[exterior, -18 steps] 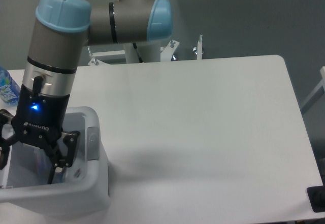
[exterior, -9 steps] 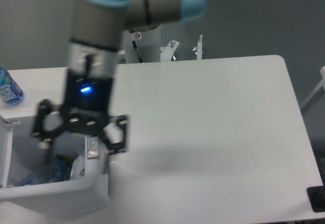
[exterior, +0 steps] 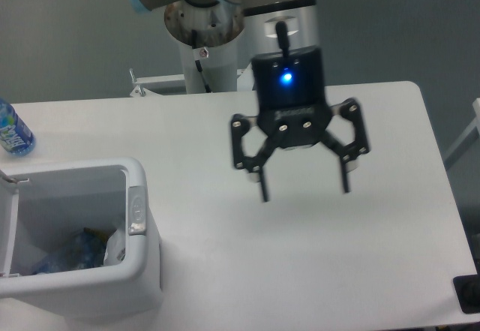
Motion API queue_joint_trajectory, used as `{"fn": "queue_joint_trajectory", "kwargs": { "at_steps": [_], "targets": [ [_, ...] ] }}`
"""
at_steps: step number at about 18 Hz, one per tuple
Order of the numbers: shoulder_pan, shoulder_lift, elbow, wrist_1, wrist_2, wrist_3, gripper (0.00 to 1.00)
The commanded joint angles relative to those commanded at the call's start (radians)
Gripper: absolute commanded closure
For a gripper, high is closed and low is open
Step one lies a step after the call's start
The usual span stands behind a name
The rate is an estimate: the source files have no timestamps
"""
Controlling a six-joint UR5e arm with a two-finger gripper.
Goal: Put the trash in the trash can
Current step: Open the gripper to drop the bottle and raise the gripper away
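At nine o'clock a blue-labelled water bottle (exterior: 13, 131) stands at the table (exterior: 390, 218) edge. At seven o'clock the trash can (exterior: 139, 271) holds the bluish clear bottle (exterior: 66, 257) and white wrapper (exterior: 114, 248). Near centre, the gripper (exterior: 304, 188) hangs above the tabletop, fingers spread wide, holding nothing.

The arm (exterior: 225, 1) reached down from the top of the view, its wrist showing a blue light, and the gripper (exterior: 304, 190) pointed downward with its two fingers spread wide, holding nothing.
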Motion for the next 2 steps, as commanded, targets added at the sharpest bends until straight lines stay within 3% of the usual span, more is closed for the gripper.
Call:
{"fn": "queue_joint_trajectory", "kwargs": {
  "at_steps": [2],
  "targets": [
    [0.003,0.002,0.0,-0.02,0.012,0.034,0.0]
  ]
}}
